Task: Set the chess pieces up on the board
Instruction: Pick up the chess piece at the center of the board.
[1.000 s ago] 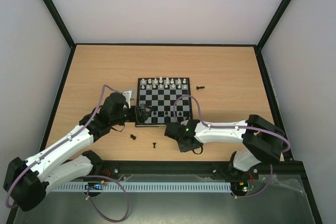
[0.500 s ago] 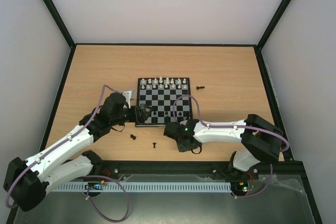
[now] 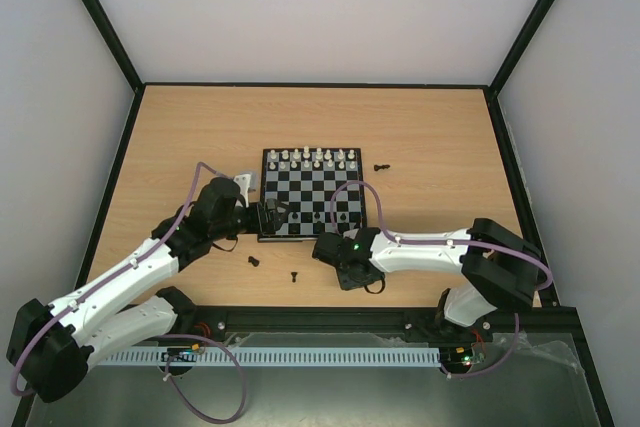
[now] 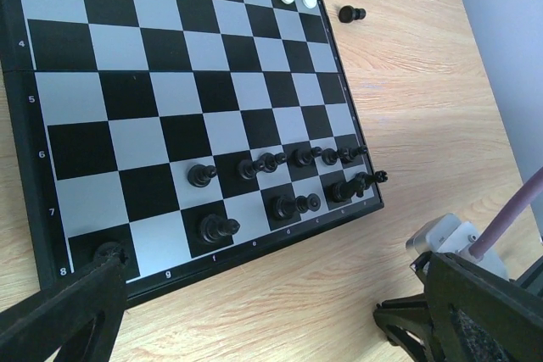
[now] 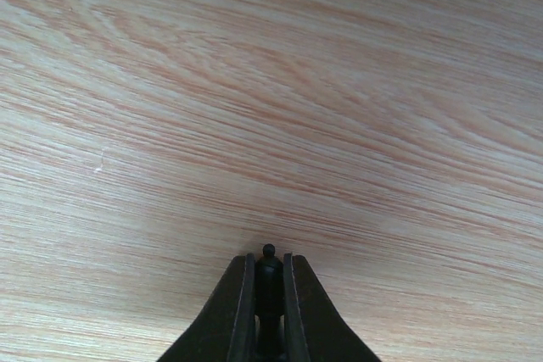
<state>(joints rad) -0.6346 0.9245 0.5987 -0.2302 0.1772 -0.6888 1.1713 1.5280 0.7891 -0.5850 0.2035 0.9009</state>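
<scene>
Near the checkered board, right gripper pinches a slim knob-topped black piece, perhaps a pawn; left gripper gapes.

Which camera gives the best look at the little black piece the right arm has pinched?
The right wrist view: the black piece fills the gap between the fingers, its round top poking out. In the top view the right arm hides it. The left wrist view misses it, showing the board and other pieces.

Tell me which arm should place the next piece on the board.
Right. The right pincer is shut on a black piece beside the board; the left pincer is open and empty at the board's edge.
</scene>
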